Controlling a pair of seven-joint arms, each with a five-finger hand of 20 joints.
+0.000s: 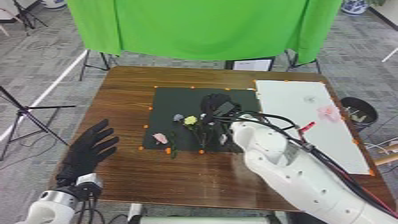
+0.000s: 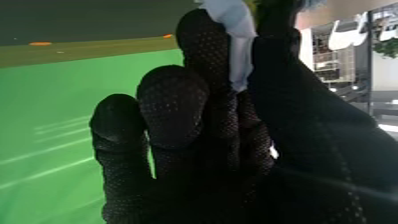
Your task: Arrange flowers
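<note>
Flowers (image 1: pixel 202 137) are lying on the dark mat (image 1: pixel 167 102) in the middle of the table (image 1: pixel 124 110). The pink one (image 1: pixel 161 138) is lying near the mat's near left corner. The yellow one (image 1: pixel 190 120) is lying nearer the middle, and the pale purple one (image 1: pixel 178 118) is lying just beside it, on its left. Green stems are pointing back toward me

I am working at the table's near edge, and my right hand (image 1: pixel 218 104) is being over the mat, just past the yellow one. It is gripping: in the right wrist view, my finger and thumb are pinching a pale thing (image 2: pixel 240 42). I am not being able to tell what it is. My left hand (image 1: pixel 84 152) is being open at the left side of the table, well apart from the flowers, with its fingers straight and spread

A white sheet (image 1: pixel 289 100) is lying to the right of the mat, and a pink patch (image 1: pixel 329 113) is showing on it. A red stick (image 1: pixel 307 127) is lying near my right arm (image 1: pixel 293 170). Orange dots (image 1: pixel 202 151) are sitting around the mat. Green cloth (image 1: pixel 195 30) is hanging behind the table, and a dark bin (image 1: pixel 359 106) is standing beside its right edge
</note>
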